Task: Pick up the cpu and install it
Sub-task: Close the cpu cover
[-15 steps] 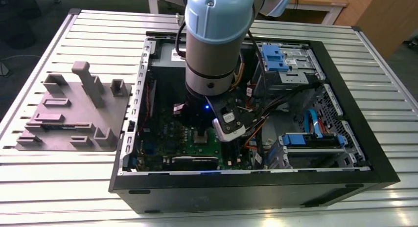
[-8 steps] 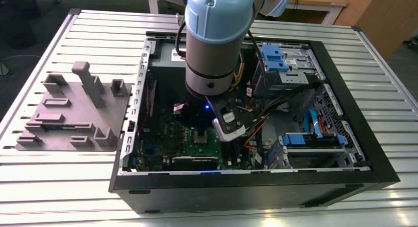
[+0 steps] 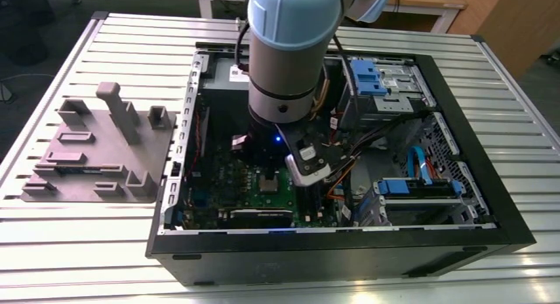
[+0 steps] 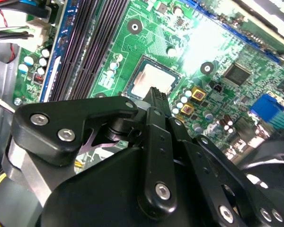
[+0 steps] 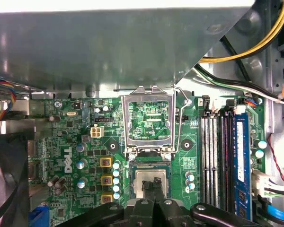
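Jaws are shown closed, tips together, poised directly over the cpu (image 5: 151, 174); contact with it cannot be judged. A slatted metal tabletop (image 3: 88, 251) is occupied by an open black computer case (image 3: 350, 251), into which a grey robot arm (image 3: 284, 48) is extended. A green motherboard (image 5: 75, 142) is laid on the case floor. Its silvery socket frame (image 5: 126, 118) is hinged open. The silvery-grey cpu (image 4: 154, 78) is seated flat in the socket just beside that frame, near the memory slots (image 5: 213, 156).
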Robot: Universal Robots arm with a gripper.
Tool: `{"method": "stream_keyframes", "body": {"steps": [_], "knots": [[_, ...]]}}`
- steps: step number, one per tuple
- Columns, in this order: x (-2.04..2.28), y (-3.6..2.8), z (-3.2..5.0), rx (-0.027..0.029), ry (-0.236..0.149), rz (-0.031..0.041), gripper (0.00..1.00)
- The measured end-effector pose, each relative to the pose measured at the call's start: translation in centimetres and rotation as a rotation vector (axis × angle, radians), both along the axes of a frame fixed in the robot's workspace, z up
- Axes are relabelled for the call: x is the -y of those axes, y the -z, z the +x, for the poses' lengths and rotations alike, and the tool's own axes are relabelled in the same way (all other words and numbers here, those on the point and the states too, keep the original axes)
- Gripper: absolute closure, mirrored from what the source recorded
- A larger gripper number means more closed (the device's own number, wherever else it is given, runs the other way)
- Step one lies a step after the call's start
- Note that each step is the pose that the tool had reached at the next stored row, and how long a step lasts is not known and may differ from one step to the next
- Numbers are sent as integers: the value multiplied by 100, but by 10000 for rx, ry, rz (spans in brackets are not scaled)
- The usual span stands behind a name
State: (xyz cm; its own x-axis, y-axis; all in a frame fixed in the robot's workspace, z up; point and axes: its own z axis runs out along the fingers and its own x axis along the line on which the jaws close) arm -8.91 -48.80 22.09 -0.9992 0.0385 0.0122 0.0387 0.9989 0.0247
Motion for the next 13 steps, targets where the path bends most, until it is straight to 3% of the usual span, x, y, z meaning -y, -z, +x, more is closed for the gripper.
{"method": "stream_keyframes", "body": {"steps": [10,13], "knots": [[0,-250,0,-1,0,0,90],[0,-275,0,-1,-1,0,90]]}}
